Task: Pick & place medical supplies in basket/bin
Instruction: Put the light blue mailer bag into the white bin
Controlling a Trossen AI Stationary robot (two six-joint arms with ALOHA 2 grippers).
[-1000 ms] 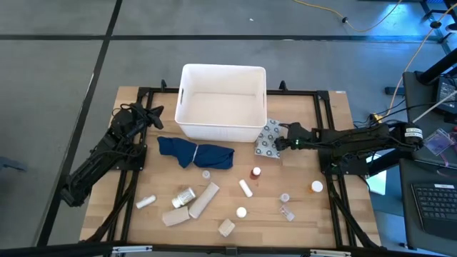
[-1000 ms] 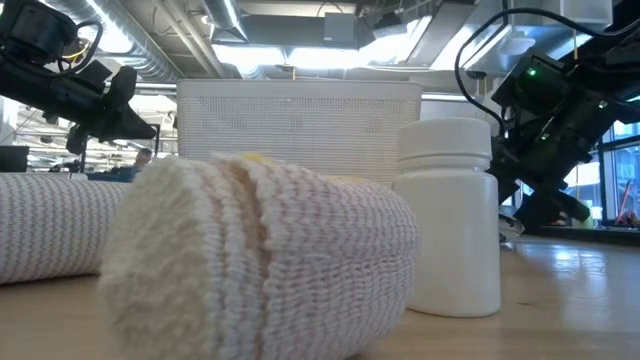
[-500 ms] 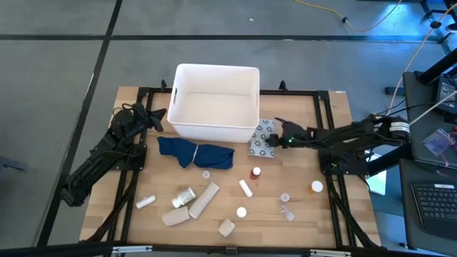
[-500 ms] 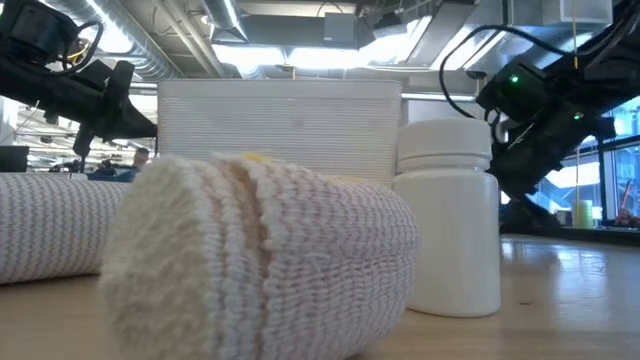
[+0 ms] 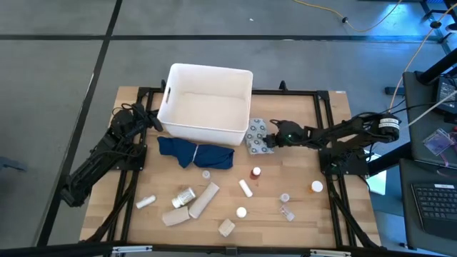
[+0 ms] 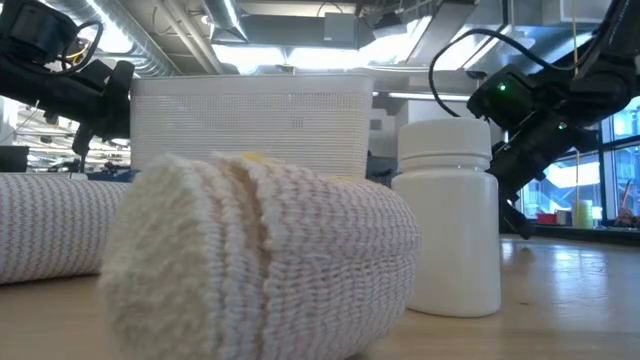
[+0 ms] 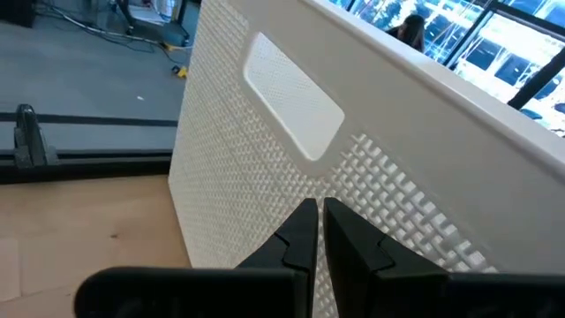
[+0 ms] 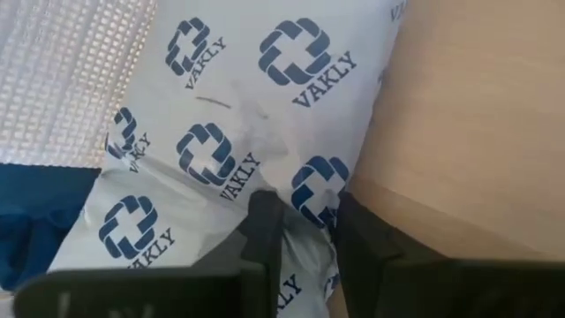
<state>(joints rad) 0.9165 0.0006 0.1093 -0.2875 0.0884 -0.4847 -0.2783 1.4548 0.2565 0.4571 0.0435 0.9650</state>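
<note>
The grey dotted packet (image 5: 256, 135), printed with blue marks (image 8: 265, 115), lies flat on the table. Its far edge lies against the right wall of the white basket (image 5: 206, 104). My right gripper (image 5: 270, 139) comes in from the table's right and is shut on the packet's right edge. My left gripper (image 5: 154, 116) is shut, and its fingertips (image 7: 320, 231) stand right at the basket's left wall (image 7: 265, 177). Bandage rolls (image 5: 203, 200), vials (image 5: 245, 188) and a white-capped orange vial (image 5: 316, 187) lie on the near half of the table. My right gripper pinches the packet's edge (image 8: 306, 210) on the side toward the table's right, between its two fingers (image 8: 265, 225). The fingers slant down from the table's right. The packet lies on the table and puckers up between them. Whether my left gripper touches the basket wall, I cannot tell.
A dark blue cloth (image 5: 196, 153) lies just in front of the basket, beside the packet. Up close in the low view stand a bandage roll (image 6: 260, 265) and a white bottle (image 6: 448, 215). The black frame rails (image 5: 321, 150) run along the table's sides.
My right gripper has moved down and toward the table's left, and has shut on the packet's edge. The packet has slid left with it. The basket has slid toward the table's left and turned a little, its near right corner swinging left.
</note>
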